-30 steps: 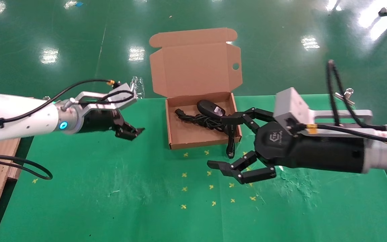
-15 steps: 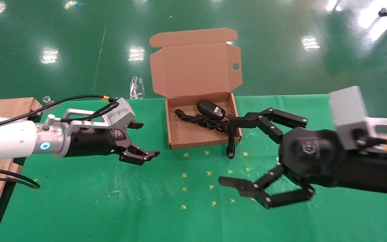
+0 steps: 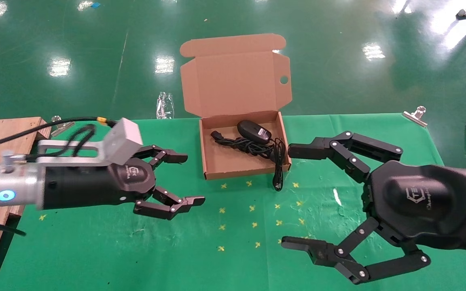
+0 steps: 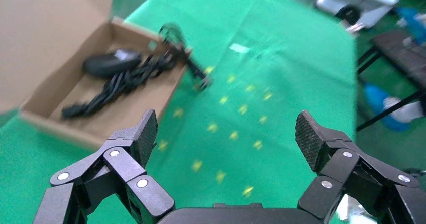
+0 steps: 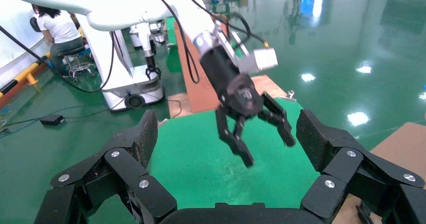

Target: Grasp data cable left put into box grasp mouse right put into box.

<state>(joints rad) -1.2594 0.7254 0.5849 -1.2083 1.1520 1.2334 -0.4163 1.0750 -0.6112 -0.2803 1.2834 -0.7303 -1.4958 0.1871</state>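
brown corrugated cardboard, a shallow mailer box (image 3: 212,161) with its hinged lid standing open and a small round hole in one flap, sits at the far middle of my green felt-like table cover (image 3: 95,250). inside lie the small black oval mouse (image 3: 253,130) with a pale label patch, too small for me to read, and the thick black data cable (image 3: 233,141) bundled in a loose coil, its plug end toward my left. the mouse's thin black wire (image 3: 278,169) drapes over the box's front wall near its right corner onto the cover.

my left gripper (image 3: 186,178), black jointed metal, hovers left of the box, jaws spread and holding nothing. my right gripper (image 3: 293,196) hangs right of and nearer than the box, jaws spread wide, empty. its housing carries raised lettering i can only partly read.

small yellow cross marks (image 3: 253,224) dot the cover between them.

only the left wrist view looks down into the box (image 4: 45,113) from the side, past one ribbed finger pad (image 4: 307,133). only the right wrist view shows the left gripper (image 5: 266,143) head-on, with glossy green floor (image 5: 361,33) behind.
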